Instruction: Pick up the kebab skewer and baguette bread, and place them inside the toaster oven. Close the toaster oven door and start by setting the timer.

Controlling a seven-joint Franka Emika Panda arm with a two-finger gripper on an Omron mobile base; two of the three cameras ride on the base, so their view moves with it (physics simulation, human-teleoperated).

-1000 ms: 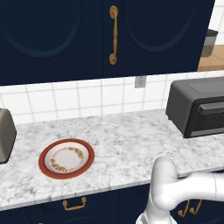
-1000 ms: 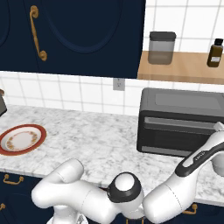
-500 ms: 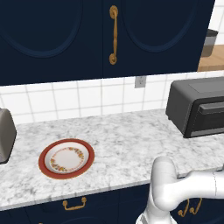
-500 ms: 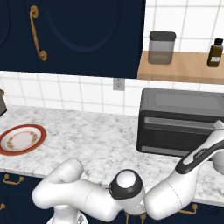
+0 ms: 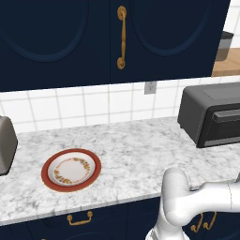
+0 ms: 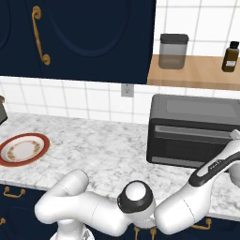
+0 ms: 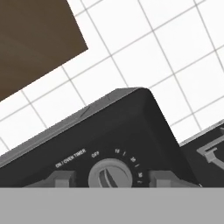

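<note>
Toaster oven point(image 6: 194, 131) sits at the right end of the counter point(image 5: 140, 154), door point(image 6: 192, 145) up and closed. Skewer and bread aren't on the plate point(image 5: 71, 169) or anywhere on the marble, so my read is they're already inside; the glass is too dark to confirm.

Hand view puts the timer knob point(image 7: 110, 176) dead centre, low in frame, with the tick scale to its right and an "ON / OVEN TIMER" label to its left. The two finger tips point(image 7: 61, 179) bracket the knob, one on each side, so the jaws stand apart around it. Contact with the knob rim: can't tell, the tips are cut off at the frame bottom.

Change over the last second is small: in the right base view the forearm point(image 6: 215, 164) has slid slightly higher and more across the oven's right front corner. Base hasn't moved; plate and oven sit where they were in both views. That reads as final approach onto the knob, not a reposition.

Task meaning: loading and door steps look done, only the timer is left. Next move likely needs a short push in, a squeeze on the knob, then a twist toward the numbers. Risk: fingers slipping on the round knob if the squeeze lands off-centre.
</note>
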